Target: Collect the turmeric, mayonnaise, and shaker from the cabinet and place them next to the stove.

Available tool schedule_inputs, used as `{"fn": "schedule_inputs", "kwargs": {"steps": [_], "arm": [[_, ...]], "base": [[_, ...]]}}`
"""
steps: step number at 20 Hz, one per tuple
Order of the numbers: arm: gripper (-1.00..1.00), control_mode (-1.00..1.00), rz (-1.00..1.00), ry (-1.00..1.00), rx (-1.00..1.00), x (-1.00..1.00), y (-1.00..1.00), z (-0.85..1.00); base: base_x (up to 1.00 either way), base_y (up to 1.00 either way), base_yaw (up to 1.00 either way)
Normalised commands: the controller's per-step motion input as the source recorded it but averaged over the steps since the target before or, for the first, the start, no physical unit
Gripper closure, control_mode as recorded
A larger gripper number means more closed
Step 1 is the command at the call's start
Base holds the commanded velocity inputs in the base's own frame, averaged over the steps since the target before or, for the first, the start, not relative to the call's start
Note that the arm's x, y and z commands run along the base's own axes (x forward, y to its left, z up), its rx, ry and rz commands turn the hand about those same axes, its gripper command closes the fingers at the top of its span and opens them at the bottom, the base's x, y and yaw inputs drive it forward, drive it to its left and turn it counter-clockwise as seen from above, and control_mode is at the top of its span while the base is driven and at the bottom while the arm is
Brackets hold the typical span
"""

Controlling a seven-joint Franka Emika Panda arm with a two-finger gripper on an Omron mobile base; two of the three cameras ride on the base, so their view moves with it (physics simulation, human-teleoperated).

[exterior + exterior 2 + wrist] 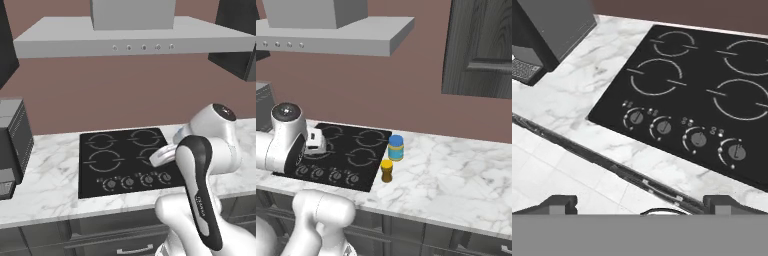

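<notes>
The stove [356, 152] is a flat black cooktop set in the marble counter, with a row of knobs [697, 139] along its front. Just right of it stand the blue-lidded mayonnaise [396, 148] and, nearer the counter's front, the yellow-lidded turmeric [387, 170], both upright and free. The dark wood-grain cabinet [481, 50] hangs above and to the right, its door closed. The shaker is out of view. My gripper [641, 204] hovers in front of the counter, short of the stove, open, its fingertips [558, 202] far apart with nothing between them. It is well clear of both jars.
A grey coffee machine [12, 145] stands on the counter left of the stove. A grey range hood [135, 35] hangs above the stove. The marble counter [456, 170] runs on to the right of the jars. Dark drawers [115, 240] sit below the counter's front edge.
</notes>
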Motion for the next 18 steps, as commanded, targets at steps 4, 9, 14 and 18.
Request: {"fn": "schedule_inputs", "kwargs": {"steps": [4, 9, 14, 18], "arm": [[-1.0, 1.0, 0.0, 0.0, 0.0, 0.0, 0.0, 0.0], [-1.0, 1.0, 0.0, 0.0, 0.0, 0.0, 0.0, 0.0], [-1.0, 1.0, 0.0, 0.0, 0.0, 0.0, 0.0, 0.0], [-1.0, 1.0, 0.0, 0.0, 0.0, 0.0, 0.0, 0.0]], "base": [[-0.84, 0.04, 0.01], [-0.95, 0.36, 0.01], [-0.87, 0.74, 0.0], [-0.77, 0.95, 0.0]]}}
